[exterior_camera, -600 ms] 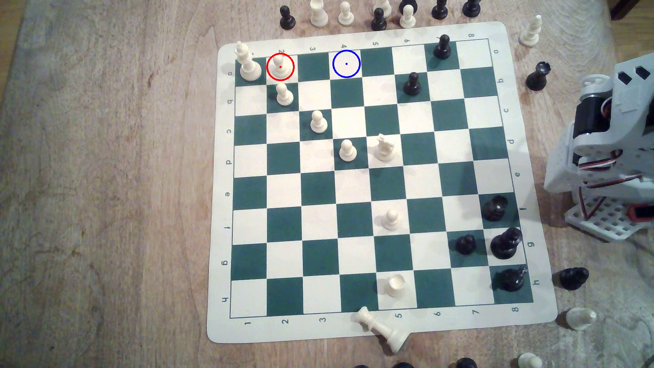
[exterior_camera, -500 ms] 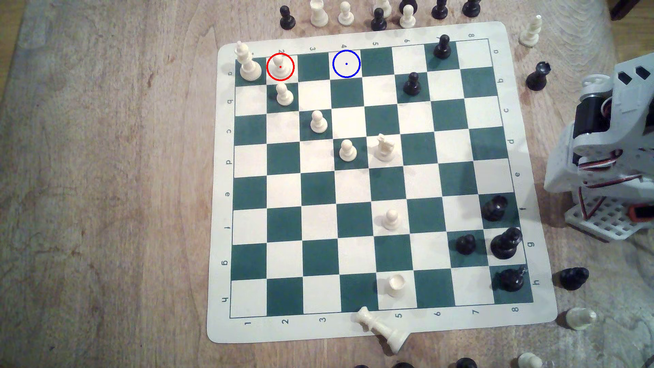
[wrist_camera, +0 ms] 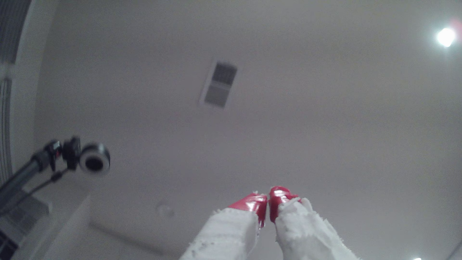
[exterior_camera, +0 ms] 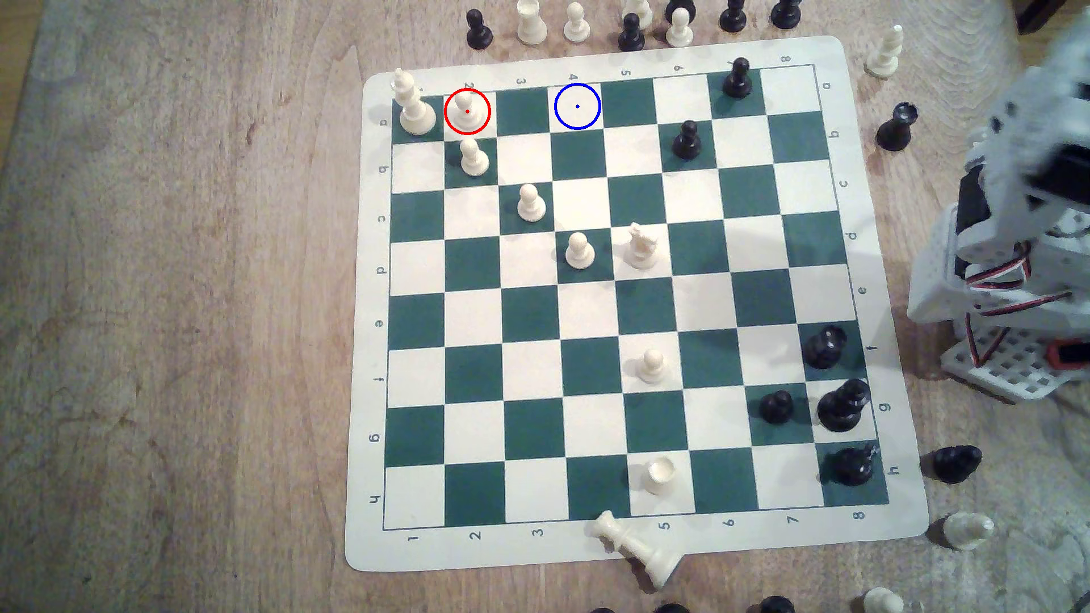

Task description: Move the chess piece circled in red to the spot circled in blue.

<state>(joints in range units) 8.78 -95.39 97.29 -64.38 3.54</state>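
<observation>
On a wooden table (exterior_camera: 177, 295), a green-and-cream chessboard (exterior_camera: 590, 548) is lying flat, seen from above in the exterior view. At that view's right edge, off the board, the white robot arm (exterior_camera: 1014, 247) is standing folded and motion-blurred.

On the squares, eight cream pieces are standing: one king (exterior_camera: 413, 109) in the far corner at the view's left, five pawns, one knight (exterior_camera: 642, 247) near the middle and one rook (exterior_camera: 659, 474) near the close edge. Six black pieces are also standing on squares, four of them clustering by the close corner at the view's right. One cream queen (exterior_camera: 634, 548) is lying tipped across the board's near border. More cream and black pieces are sitting loose on the table around the mat.

The ringed pawn (exterior_camera: 466, 109) is standing upright just beside the king, with a second pawn (exterior_camera: 473, 159) right in front of it. The blue-ringed square (exterior_camera: 577, 106) is lying two squares along the same row, bare.

In the wrist view the gripper (wrist_camera: 268, 200) is pointing up at a pale ceiling (wrist_camera: 325, 112), its red-tipped jaws pressing together on nothing, well apart from the pawn. A ceiling vent (wrist_camera: 218, 85), one lamp (wrist_camera: 445, 37) and a camera (wrist_camera: 93, 161) on a stand are showing.
</observation>
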